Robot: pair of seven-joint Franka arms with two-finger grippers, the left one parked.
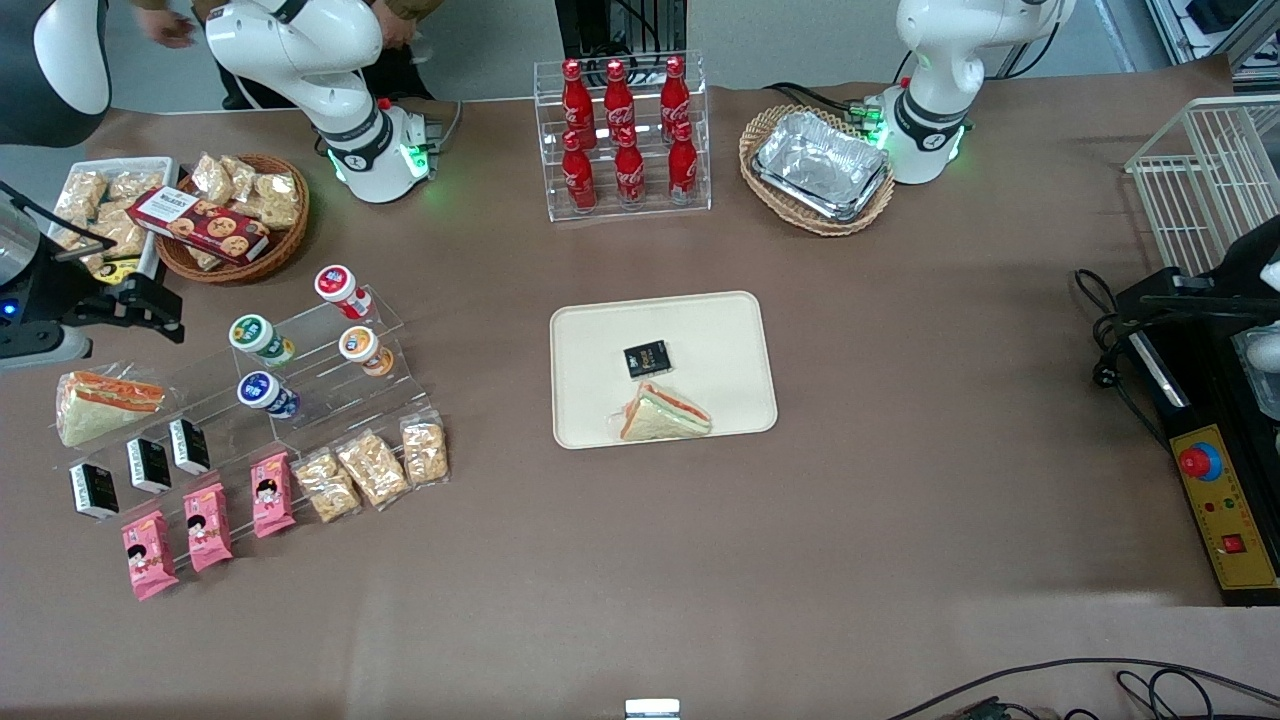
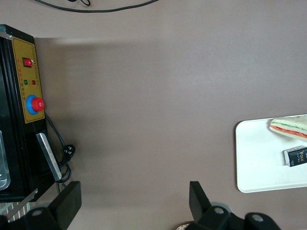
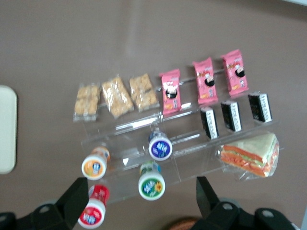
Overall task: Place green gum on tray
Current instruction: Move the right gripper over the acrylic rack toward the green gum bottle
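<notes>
Green gum (image 1: 255, 335): a small bottle with a green-and-white round lid, lying tilted on the back step of the clear stepped stand (image 1: 395, 385), at mid-height in the front view toward the working arm's end of the table.
Handling: probably light and rigid plastic; the smooth round body could roll or slip out of a loose pinch, and the stand may let it slide.
Where to grip: I judge across the body just below the lid, fingers on either side of the cylinder.
Neighbours: blue-lidded bottle (image 1: 262, 391) on the step nearer the front camera, orange-lidded bottle (image 1: 358, 345) beside it, red-lidded bottle (image 1: 335, 282) on the green gum's own step; all near but apart, so finger room is tight.
Gripper (image 3: 141, 183): fingers spread wide, holding nothing, hanging above the stand with the gum roughly between them in the wrist view; not touching it.
Tray (image 1: 700, 320): cream, in the middle of the front view, well apart from the stand.
On the tray: a wrapped sandwich (image 1: 665, 415) and a small black packet (image 1: 647, 358); bare surface remains around them.
</notes>
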